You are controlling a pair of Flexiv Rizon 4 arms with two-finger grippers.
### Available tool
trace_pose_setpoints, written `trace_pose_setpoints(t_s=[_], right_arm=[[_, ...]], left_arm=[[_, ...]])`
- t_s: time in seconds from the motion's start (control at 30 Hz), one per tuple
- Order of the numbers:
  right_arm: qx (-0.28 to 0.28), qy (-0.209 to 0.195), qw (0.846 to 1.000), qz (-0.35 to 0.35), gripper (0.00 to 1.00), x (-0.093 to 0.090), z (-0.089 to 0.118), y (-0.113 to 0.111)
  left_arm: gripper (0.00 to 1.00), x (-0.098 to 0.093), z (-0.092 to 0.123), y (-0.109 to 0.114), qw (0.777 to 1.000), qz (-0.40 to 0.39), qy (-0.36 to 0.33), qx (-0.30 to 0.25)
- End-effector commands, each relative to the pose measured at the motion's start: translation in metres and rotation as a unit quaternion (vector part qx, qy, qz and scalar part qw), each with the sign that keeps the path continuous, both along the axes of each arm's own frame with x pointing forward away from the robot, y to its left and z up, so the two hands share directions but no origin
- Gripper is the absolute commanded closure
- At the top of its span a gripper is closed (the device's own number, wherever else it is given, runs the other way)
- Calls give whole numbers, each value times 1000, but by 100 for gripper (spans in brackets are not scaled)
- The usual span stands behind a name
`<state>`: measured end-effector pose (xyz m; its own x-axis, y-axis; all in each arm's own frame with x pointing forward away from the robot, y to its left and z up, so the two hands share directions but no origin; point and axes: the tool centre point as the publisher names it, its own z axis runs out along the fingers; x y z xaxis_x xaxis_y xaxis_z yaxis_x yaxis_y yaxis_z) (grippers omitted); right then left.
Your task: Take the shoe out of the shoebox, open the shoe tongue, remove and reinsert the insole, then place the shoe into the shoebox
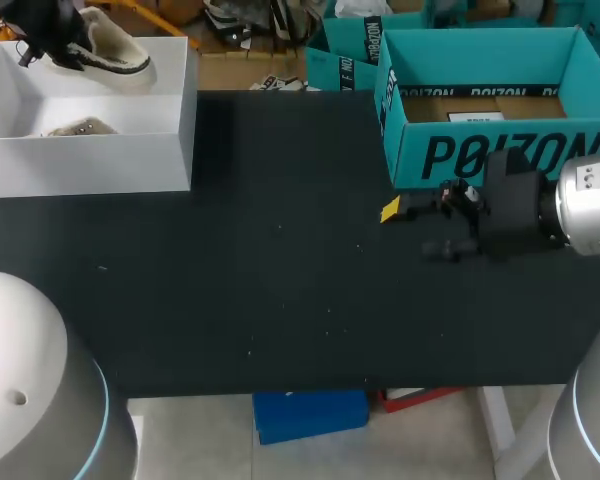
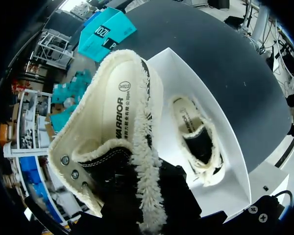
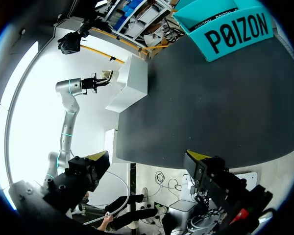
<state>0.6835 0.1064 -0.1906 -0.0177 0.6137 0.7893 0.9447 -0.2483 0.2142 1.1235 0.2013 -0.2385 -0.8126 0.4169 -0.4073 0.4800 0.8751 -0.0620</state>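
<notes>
**Shoe out of the box, only its return still to do**

Head view: the left claw (image 1: pixel 68 45) grips the shoe (image 1: pixel 115 55) and holds it in the air over the far corner of the white shoebox (image 1: pixel 170 120). A second shoe (image 1: pixel 80 127) lies inside the box. The right claw (image 1: pixel 420 215) hangs high over the bench (image 1: pixel 280 280), just in front of a teal box (image 1: pixel 500 155) and well apart from the shoe.

Left wrist view: the shoe sits right at the claw, opening upward, with the insole (image 2: pixel 120 105) in place inside. Fleece hides the claw's tips. The second shoe lies in the box below.

Right wrist view: the right claw's fingers are spread wide with nothing between them and bare bench ahead. Far across the bench, the left arm holds the shoe above the shoebox.

Judging by this, the last step is under way: the shoe is lifted clear but not set down. Only lowering the shoe into the box and letting go remains.
</notes>
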Motion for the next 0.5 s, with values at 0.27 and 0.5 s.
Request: trace_pose_setpoints(t_s=[0.27, 0.5], right_arm=[[0, 0, 1000, 0, 0, 0, 0, 1], [0, 0, 1000, 0, 0, 0, 0, 1]], left_arm=[[100, 3, 3, 9, 1000, 24, 19, -2], [100, 14, 6, 38, 992, 112, 52, 10]])
